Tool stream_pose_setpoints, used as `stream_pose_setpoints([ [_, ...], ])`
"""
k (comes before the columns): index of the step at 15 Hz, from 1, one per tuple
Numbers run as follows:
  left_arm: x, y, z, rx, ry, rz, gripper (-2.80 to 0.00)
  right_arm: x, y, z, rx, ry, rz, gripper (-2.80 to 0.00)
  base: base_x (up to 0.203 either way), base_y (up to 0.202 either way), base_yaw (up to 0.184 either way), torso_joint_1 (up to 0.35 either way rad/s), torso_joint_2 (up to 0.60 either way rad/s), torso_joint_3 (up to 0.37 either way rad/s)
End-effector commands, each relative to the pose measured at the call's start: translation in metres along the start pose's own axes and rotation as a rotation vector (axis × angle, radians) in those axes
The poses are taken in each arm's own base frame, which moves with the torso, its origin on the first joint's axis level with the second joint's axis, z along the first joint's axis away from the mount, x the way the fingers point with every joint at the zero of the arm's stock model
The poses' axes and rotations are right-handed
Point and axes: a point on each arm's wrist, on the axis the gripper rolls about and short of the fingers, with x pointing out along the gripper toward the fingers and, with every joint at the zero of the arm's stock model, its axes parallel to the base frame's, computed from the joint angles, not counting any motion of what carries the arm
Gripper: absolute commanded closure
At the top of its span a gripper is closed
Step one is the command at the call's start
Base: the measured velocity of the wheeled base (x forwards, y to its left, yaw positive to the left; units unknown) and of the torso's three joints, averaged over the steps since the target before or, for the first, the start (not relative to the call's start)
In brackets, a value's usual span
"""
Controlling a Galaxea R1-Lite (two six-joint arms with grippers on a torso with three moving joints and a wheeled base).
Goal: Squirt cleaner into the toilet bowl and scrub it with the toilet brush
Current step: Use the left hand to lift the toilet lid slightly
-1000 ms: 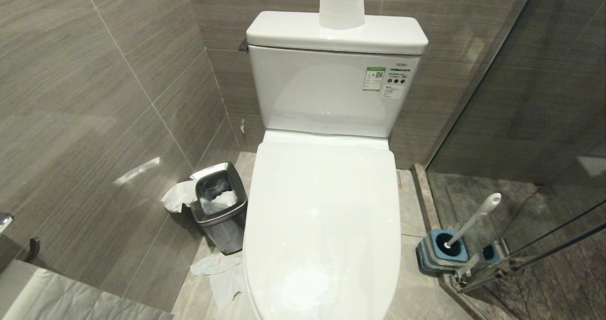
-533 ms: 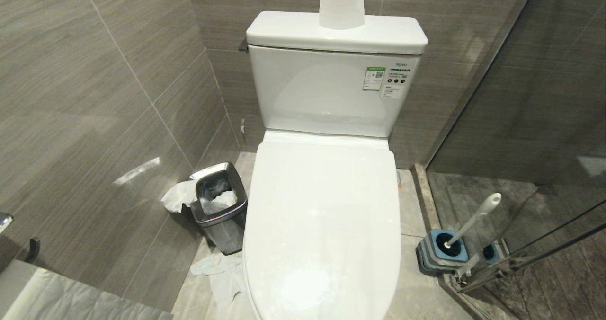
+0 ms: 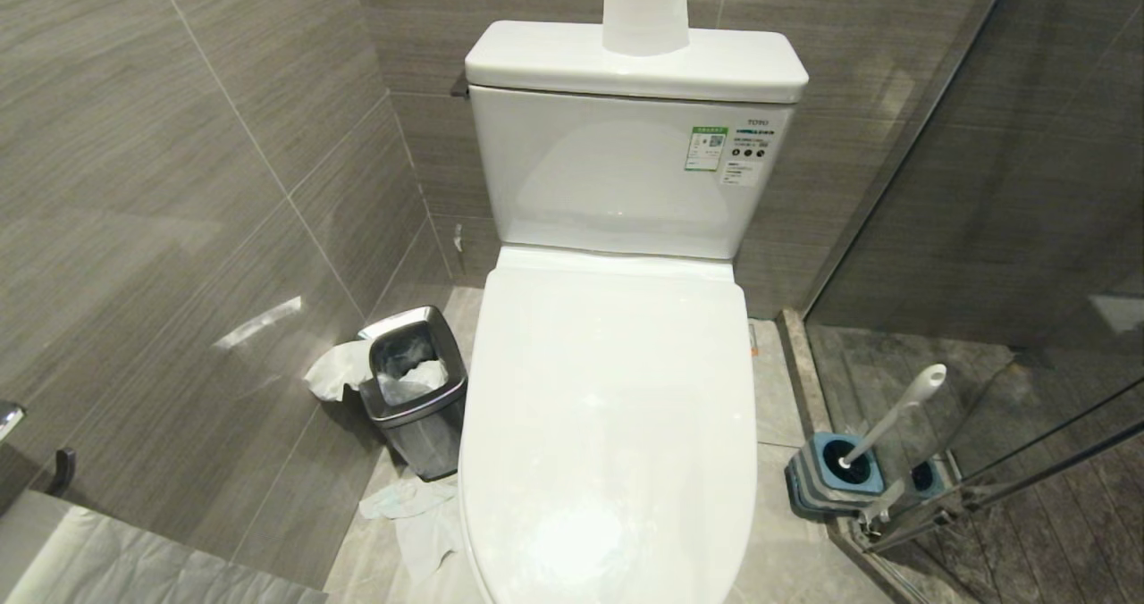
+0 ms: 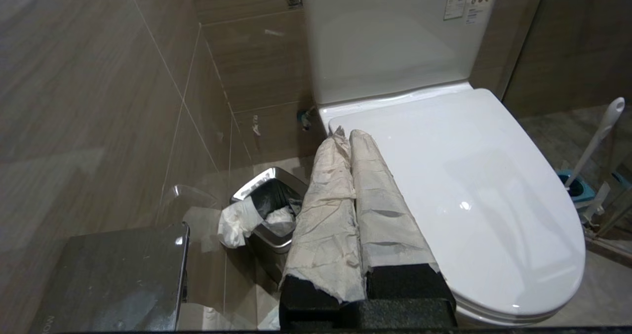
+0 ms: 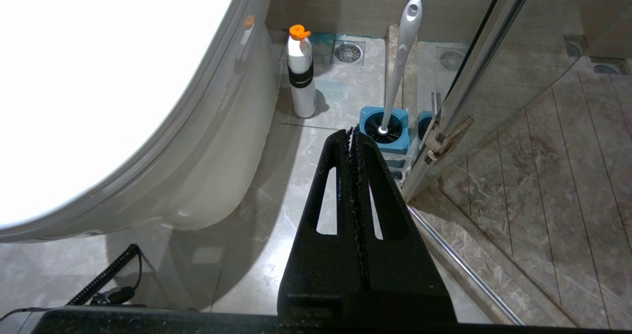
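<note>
Head view, left to right: small square steel bin [image 3: 414, 388], large white glossy ceramic toilet bowl [image 3: 608, 425] lid down, slim white toilet brush [image 3: 894, 421] in holder. Pale cleaner bottle [image 5: 301, 74] on floor beside bowl; likely light, slippery, best grabbed mid-body. Left gripper [image 4: 345, 139] paper-wrapped, pressed together, empty. Right gripper [image 5: 353, 134] likewise pressed together.

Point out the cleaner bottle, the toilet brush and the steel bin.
cleaner bottle [image 5: 302, 84]: right wrist view, on its dark label band.
toilet brush [image 3: 894, 419]: head view, midway along its white handle.
steel bin [image 3: 420, 443]: head view, on its front wall below the rim.
</note>
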Motion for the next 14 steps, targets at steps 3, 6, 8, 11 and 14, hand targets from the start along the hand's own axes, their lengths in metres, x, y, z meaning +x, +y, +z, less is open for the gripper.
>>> stream_pose_setpoints([
  [3, 0.004, 0.001, 0.001, -0.003, 0.013, -0.004, 0.00, 0.000, 0.000, 0.000, 0.000, 0.001, 0.000, 0.00, 0.000, 0.000, 0.000, 0.000, 0.00, 0.000],
  [6, -0.007, -0.002, 0.001, 0.006, -0.028, 0.005, 0.00, 0.000, 0.000, 0.000, 0.000, 0.001, 0.000, 0.00, 0.000, 0.000, 0.000, 0.000, 0.00, 0.000],
  [8, -0.008, -0.002, -0.001, 0.003, -0.026, 0.005, 0.00, 0.000, 0.000, 0.000, 0.000, 0.001, 0.000, 0.00, 0.000, 0.000, 0.000, 0.000, 0.00, 0.000],
  [11, -0.009, -0.003, -0.006, -0.009, -0.015, -0.001, 0.00, 0.000, 0.000, 0.000, 0.000, 0.001, 0.000, 0.00, 0.000, 0.000, 0.000, 0.000, 0.00, 0.000],
  [14, 0.002, 0.000, -0.006, -0.020, 0.022, -0.005, 0.00, 0.000, 0.000, 0.000, 0.001, 0.001, 0.000, 0.00, 0.000, 0.000, 0.000, 0.000, 0.00, 0.000],
])
